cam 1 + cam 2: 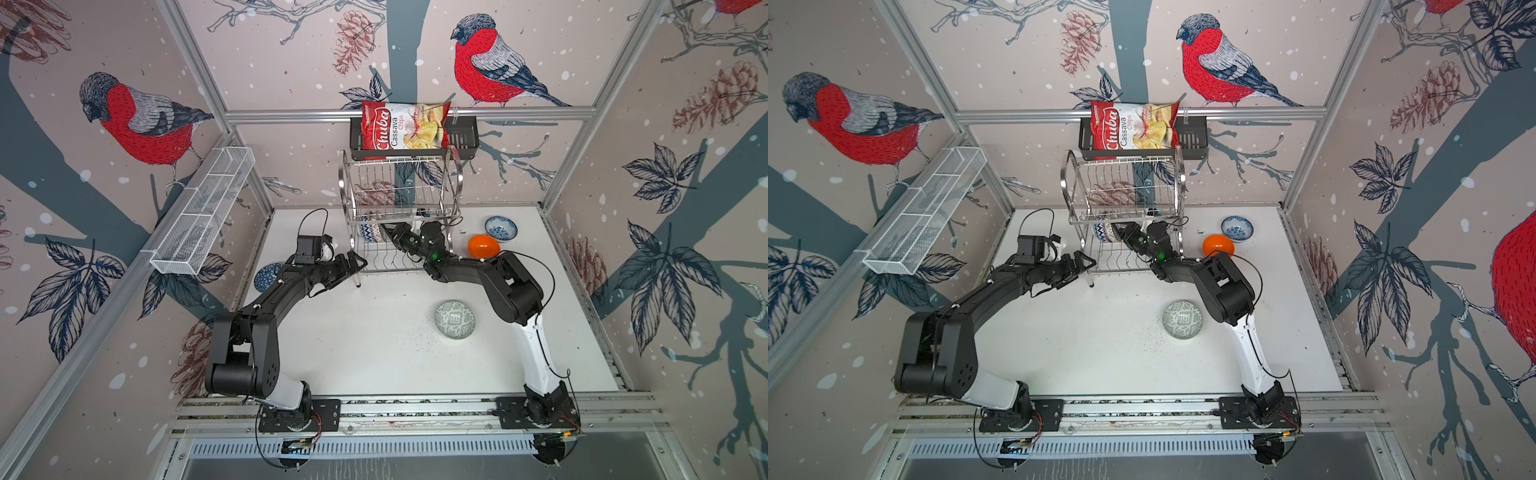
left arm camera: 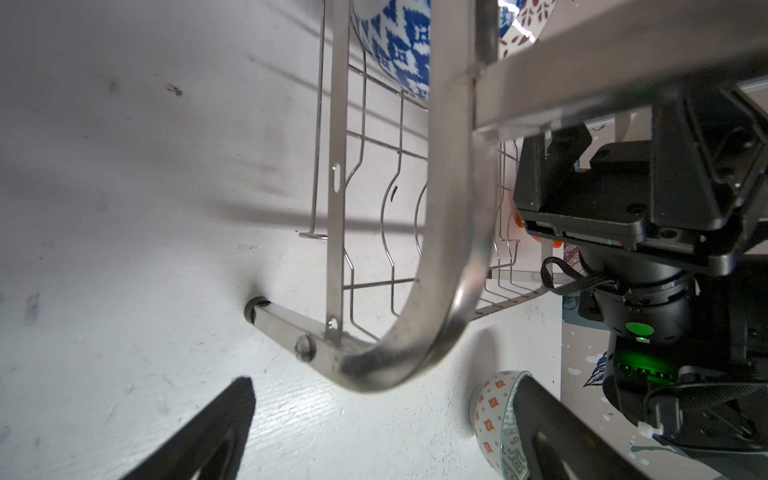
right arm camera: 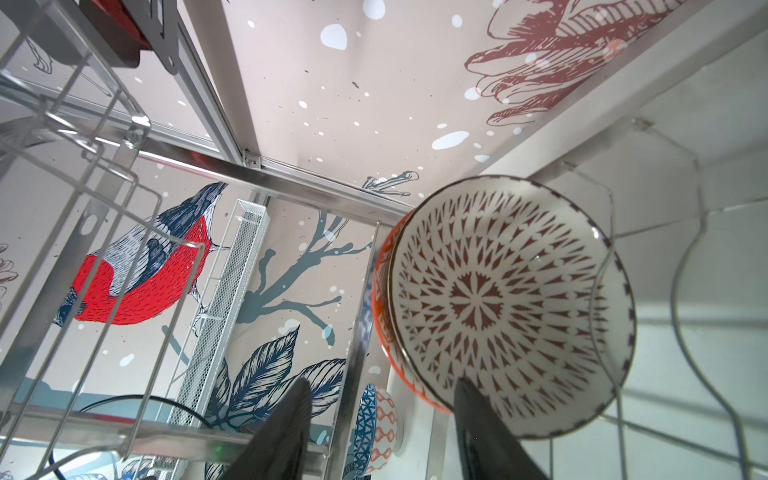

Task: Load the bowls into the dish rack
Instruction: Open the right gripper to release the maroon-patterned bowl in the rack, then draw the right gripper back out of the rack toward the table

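One bowl (image 3: pixel 511 303): nine o'clock of my right hand (image 1: pixel 387 231), released, inside dish rack (image 1: pixel 401 187).
Left hand (image 1: pixel 360 261): released, rack leg (image 2: pixel 449 249) at three o'clock.

Six bowls: blue-white bowl (image 2: pixel 395 45), brown-patterned bowl (image 3: pixel 511 307), dark blue bowl (image 1: pixel 266 277), grey-green bowl (image 1: pixel 455 319), orange bowl (image 1: pixel 483 246), floral bowl (image 1: pixel 500 227). One dish rack (image 1: pixel 399 195). Two baskets: white mesh basket (image 1: pixel 203 216), black basket (image 1: pixel 463 139). One chips bag (image 1: pixel 403 126). Two robot arms: left arm (image 1: pixel 282 291), right arm (image 1: pixel 498 282).
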Available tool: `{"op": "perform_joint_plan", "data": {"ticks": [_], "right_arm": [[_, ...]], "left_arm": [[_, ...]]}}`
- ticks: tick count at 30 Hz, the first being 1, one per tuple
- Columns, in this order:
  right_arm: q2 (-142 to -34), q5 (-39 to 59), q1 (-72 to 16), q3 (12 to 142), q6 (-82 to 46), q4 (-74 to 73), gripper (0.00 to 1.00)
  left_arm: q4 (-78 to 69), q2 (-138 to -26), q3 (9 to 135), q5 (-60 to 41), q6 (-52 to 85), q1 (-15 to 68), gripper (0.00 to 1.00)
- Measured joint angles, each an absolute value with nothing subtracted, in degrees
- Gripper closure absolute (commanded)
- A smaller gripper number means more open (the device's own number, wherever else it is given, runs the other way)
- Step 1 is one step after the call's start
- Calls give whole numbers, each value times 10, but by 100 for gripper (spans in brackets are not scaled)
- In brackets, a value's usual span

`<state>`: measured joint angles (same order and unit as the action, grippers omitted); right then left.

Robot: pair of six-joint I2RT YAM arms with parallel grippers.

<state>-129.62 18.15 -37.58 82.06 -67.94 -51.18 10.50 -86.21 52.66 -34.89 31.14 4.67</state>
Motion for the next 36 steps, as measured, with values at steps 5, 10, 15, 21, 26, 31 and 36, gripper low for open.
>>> {"op": "perform_joint_plan", "data": {"ticks": [5,10,15,21,26,31,36], "right_arm": [[-1275,170,-386,793,-692,-525,25],[-1260,164,-391,772,-695,-526,5],[-1243,161,-393,747,-695,-526,0],[-1210,155,-397,713,-689,-510,0],[-1166,153,-403,688,-649,-474,0],[-1117,126,-422,675,-579,-401,0],[-1078,87,-450,654,-522,-332,0]], "left_arm": [[105,-856,526,-349,312,46,3],[105,-844,522,-348,311,43,3],[105,-829,516,-347,311,41,3],[104,-816,505,-345,310,40,3],[98,-813,502,-348,310,40,3],[95,-811,500,-354,300,40,3],[97,-803,488,-361,296,40,3]]}}
